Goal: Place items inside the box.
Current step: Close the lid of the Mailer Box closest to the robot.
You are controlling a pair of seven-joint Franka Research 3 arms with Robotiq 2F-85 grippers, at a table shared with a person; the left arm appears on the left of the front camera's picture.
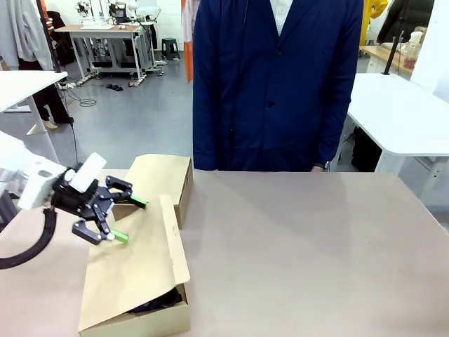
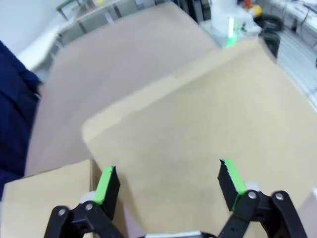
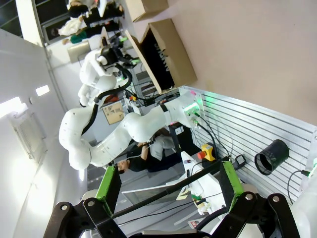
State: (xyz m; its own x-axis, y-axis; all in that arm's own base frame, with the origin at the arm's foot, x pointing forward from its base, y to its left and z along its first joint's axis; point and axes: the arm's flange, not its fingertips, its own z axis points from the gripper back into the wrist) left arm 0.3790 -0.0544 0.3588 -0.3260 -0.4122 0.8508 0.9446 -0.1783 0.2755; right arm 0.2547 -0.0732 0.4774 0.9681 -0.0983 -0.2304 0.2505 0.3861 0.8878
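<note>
Your left tool [image 1: 121,219] hovers wide open and empty over the box's [image 1: 133,281] big flap at the near left of the surface [image 1: 302,246]. Something dark, perhaps the items, shows inside at the near end. The box's long axis runs near to far, slightly tilted. Push the flap down evenly, tool centred. Your right tool [image 3: 168,191] is also wide open, off the surface.

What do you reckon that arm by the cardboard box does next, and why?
Probably it presses the box's lid flap down the rest of the way. The left gripper is open and empty above the flap, which slopes over the box with a gap at the front where something dark shows inside.
</note>
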